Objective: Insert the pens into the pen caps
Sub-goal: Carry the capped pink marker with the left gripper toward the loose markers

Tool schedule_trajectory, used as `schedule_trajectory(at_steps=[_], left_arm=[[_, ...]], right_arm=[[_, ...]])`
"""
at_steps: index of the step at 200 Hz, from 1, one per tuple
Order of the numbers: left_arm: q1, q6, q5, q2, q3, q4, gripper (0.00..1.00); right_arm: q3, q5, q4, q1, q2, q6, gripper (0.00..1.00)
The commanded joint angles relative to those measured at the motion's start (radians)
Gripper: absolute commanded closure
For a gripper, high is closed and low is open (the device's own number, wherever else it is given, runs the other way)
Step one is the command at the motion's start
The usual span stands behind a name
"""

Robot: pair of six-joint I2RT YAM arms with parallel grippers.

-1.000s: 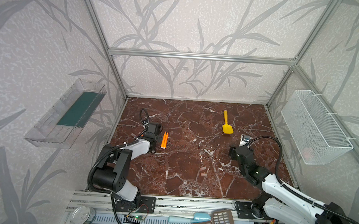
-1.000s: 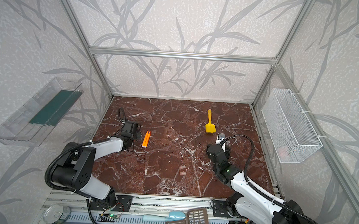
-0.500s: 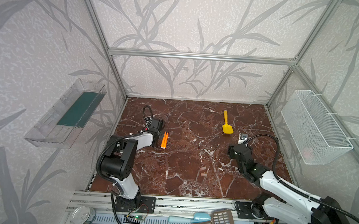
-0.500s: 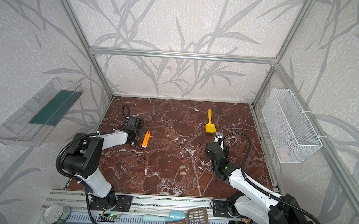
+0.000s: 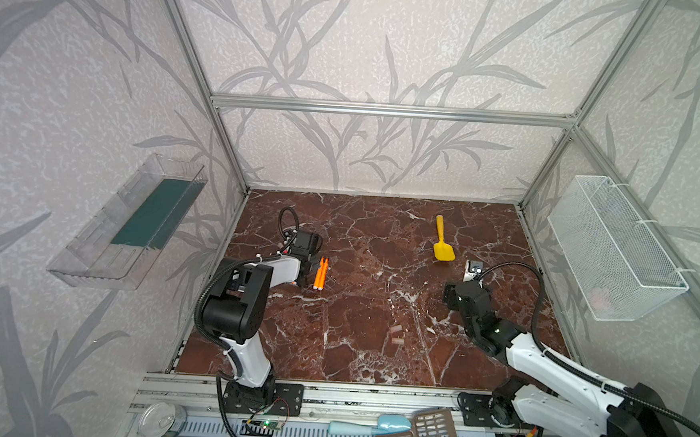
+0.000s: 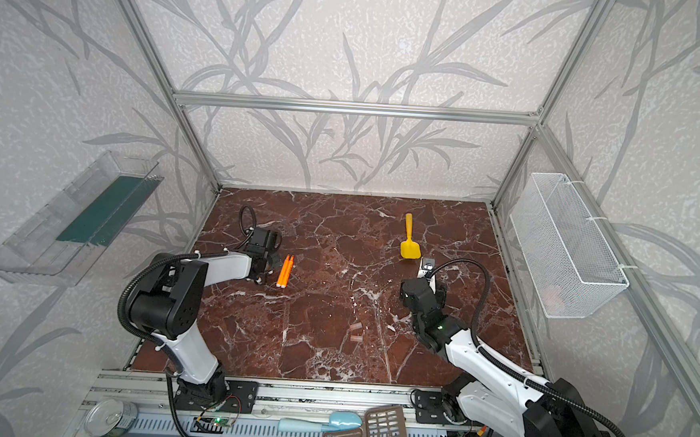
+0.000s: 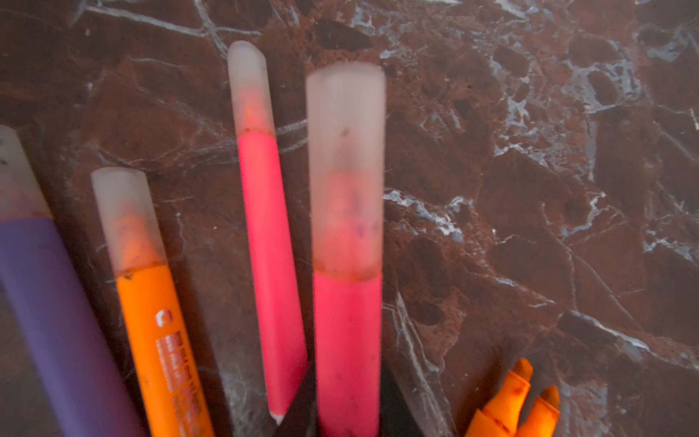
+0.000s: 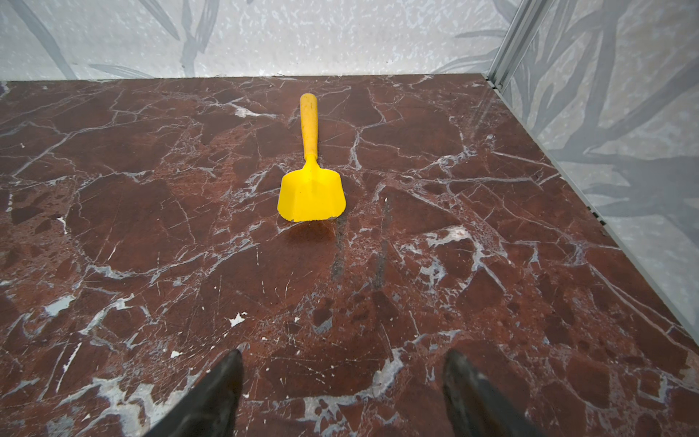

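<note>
Left of the yellow shovel (image 5: 442,244), your left gripper (image 7: 348,378) clasped a capped pink pen (image 7: 347,333); your right gripper (image 8: 342,363), nearer it, gaped.

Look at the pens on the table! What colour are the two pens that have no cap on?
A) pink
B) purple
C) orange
C: the two orange pens lying side by side show bare pointed tips, while the purple pen and the pink pens each wear pale caps.
</note>
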Motion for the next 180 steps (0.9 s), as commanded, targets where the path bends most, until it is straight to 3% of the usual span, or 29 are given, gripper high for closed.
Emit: schedule_trajectory(at_steps=[1,32,81,134,161,170,180], left_arm=[[0.005,-0.023,-0.03,-0.016,0.016,-0.023,0.75],[0.005,-0.013,-0.038,-0.051,0.015,-0.049,0.68],[0.005,0.04,-0.002,-0.173,0.031,-0.121,0.68],[0.0,0.057,0.076,-0.44,-0.056,-0.131,0.62],[0.004,-0.067,-0.038,-0.613,-0.135,-0.163,0.57],[0.005,-0.092,-0.055,-0.688,-0.198,-0.097,0.57],[0.008,-0.051,-0.03,-0.767,-0.288,0.039,0.64]], right_arm=[[0.022,0.004,-0.006,-0.005,-0.006,0.005,0.19],[0.021,0.004,-0.006,-0.006,-0.008,0.005,0.18],[0.025,0.0,-0.003,-0.007,0.003,0.003,0.18],[0.031,-0.003,-0.009,-0.005,0.01,0.006,0.18],[0.032,-0.004,-0.009,-0.006,0.013,0.005,0.18],[0.033,-0.005,-0.009,-0.006,0.014,0.006,0.18],[0.033,-0.009,-0.011,-0.005,0.013,0.006,0.19]])
